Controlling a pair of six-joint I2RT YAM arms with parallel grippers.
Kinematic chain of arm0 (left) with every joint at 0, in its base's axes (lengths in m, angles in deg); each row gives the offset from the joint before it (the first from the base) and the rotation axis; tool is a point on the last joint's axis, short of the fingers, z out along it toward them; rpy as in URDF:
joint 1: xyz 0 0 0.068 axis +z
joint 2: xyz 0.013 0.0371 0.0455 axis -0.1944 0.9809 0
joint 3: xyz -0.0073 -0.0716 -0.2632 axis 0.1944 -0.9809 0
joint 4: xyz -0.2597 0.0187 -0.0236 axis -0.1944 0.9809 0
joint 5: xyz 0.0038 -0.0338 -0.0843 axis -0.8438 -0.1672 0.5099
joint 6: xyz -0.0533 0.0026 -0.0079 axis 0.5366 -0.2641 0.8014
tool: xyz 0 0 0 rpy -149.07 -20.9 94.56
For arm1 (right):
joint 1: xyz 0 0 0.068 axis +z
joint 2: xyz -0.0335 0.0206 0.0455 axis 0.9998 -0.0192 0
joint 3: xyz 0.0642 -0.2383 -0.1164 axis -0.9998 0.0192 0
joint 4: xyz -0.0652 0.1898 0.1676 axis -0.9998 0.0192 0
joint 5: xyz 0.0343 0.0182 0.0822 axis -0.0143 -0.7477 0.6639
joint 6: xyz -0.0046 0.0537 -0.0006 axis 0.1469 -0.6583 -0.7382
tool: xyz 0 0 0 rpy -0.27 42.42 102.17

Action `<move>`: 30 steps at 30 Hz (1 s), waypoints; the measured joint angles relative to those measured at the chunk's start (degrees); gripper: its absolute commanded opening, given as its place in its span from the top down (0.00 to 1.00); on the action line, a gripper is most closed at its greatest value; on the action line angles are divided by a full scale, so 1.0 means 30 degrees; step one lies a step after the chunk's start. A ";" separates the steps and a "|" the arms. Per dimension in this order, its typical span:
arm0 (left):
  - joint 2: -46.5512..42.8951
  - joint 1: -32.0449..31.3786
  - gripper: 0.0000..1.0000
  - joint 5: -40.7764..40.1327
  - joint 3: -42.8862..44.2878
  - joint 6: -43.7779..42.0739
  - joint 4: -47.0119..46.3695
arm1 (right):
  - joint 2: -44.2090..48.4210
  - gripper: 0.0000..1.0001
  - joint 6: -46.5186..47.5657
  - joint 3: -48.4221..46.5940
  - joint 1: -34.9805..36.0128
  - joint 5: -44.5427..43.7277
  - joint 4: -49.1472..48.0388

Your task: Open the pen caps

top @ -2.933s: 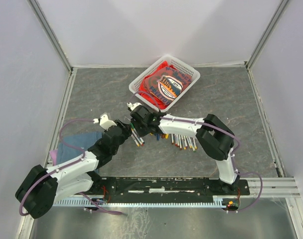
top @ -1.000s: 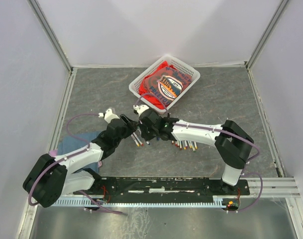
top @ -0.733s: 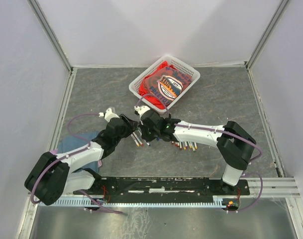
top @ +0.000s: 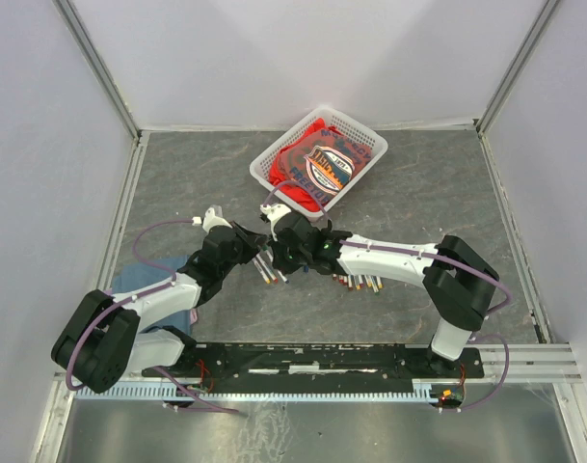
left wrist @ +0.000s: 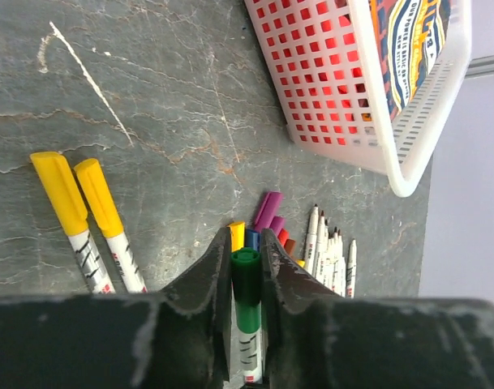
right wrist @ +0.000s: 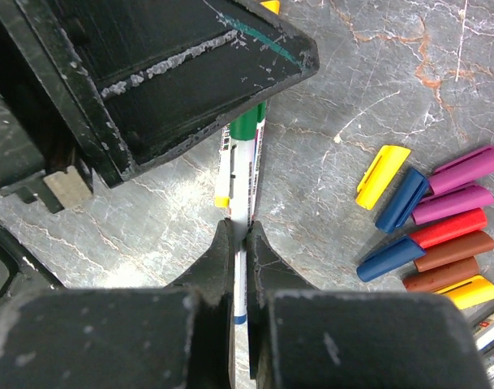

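Left gripper (left wrist: 247, 245), wider a second ago, now pinches the green cap (left wrist: 246, 275) near the basket (left wrist: 409, 121) while right gripper (right wrist: 239, 230) clamps the barrel (right wrist: 243, 186); a shallow pinch may slip off.

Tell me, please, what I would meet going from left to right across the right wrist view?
The green-capped pen → upper yellow cap → blue cap beside it → two purple caps. The lower caps overlap these, so I leave them out.
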 measured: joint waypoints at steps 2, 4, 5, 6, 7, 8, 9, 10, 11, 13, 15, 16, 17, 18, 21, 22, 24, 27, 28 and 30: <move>0.0000 0.0007 0.97 0.0117 -0.0015 0.0138 -0.0182 | 0.0000 0.99 0.0000 0.0109 0.0000 -0.0015 -0.0124; 0.0000 0.0007 0.97 0.0168 -0.0080 0.0153 -0.0240 | 0.0000 0.99 0.0000 0.0168 0.0000 -0.0066 -0.0138; 0.0000 0.0029 0.97 0.0189 -0.0117 0.0160 -0.0262 | 0.0000 0.99 0.0000 0.0189 0.0000 -0.0066 -0.0168; 0.0000 0.0022 0.97 0.0255 -0.0146 0.0160 -0.0321 | 0.0007 0.98 0.0000 0.0219 0.0000 -0.0080 -0.0189; 0.0000 0.0022 0.97 0.0291 -0.0197 0.0160 -0.0408 | 0.0036 0.94 0.0000 0.0240 0.0000 -0.0109 -0.0211; 0.0000 0.0022 0.97 0.0328 -0.0277 0.0160 -0.0612 | 0.0095 0.92 0.0000 0.0270 0.0000 -0.0146 -0.0197; 0.0000 0.0022 0.97 0.0444 -0.0321 0.0160 -0.0780 | 0.0189 0.86 -0.0007 0.0328 -0.0015 -0.0168 -0.0204; 0.0000 0.0029 0.97 0.0561 -0.0372 0.0160 -0.0976 | 0.0313 0.83 -0.0036 0.0415 -0.0051 -0.0175 -0.0219; 0.0000 0.0029 0.97 0.0656 -0.0423 0.0160 -0.1180 | 0.0466 0.82 -0.0109 0.0539 -0.0095 -0.0160 -0.0262; -0.0007 0.0044 0.97 0.0903 -0.0517 0.0153 -0.1763 | 0.0794 0.80 -0.0299 0.0816 -0.0270 0.0058 -0.0408; -0.0007 0.0051 0.97 0.1202 -0.0612 0.0146 -0.2317 | 0.1042 0.80 -0.0452 0.1093 -0.0546 0.0466 -0.0699; -0.0007 0.0080 0.97 0.1333 -0.0670 0.0146 -0.2616 | 0.1166 0.79 -0.0634 0.1275 -0.0758 0.0816 -0.0947; -0.0007 0.0080 0.97 0.1559 -0.0699 0.0138 -0.2943 | 0.1260 0.79 -0.0801 0.1443 -0.0984 0.1173 -0.1180; 0.0000 0.0109 0.97 0.1712 -0.0721 0.0138 -0.3198 | 0.1333 0.79 -0.0954 0.1588 -0.1224 0.1530 -0.1392; 0.0233 0.0175 0.97 0.2127 -0.0729 0.0124 -0.4087 | 0.1464 0.78 -0.1392 0.1923 -0.1843 0.2535 -0.1931; 0.0386 0.0211 0.97 0.2229 -0.0729 0.0124 -0.4320 | 0.1501 0.78 -0.1494 0.2018 -0.1974 0.2747 -0.2084; 0.0794 0.0240 0.97 0.2499 -0.0743 0.0131 -0.4889 | 0.1574 0.77 -0.1814 0.2317 -0.2251 0.3286 -0.2455; 0.1246 0.0248 0.97 0.2914 -0.0860 0.0138 -0.5581 | 0.1676 0.76 -0.2164 0.2747 -0.2535 0.3949 -0.2885; 0.1384 0.0262 0.97 0.3082 -0.0903 0.0146 -0.5821 | 0.1683 0.76 -0.2317 0.2856 -0.2637 0.4146 -0.3024; 0.1639 0.0270 0.97 0.3293 -0.0962 0.0153 -0.6244 | 0.1683 0.75 -0.2594 0.3031 -0.2783 0.4554 -0.3366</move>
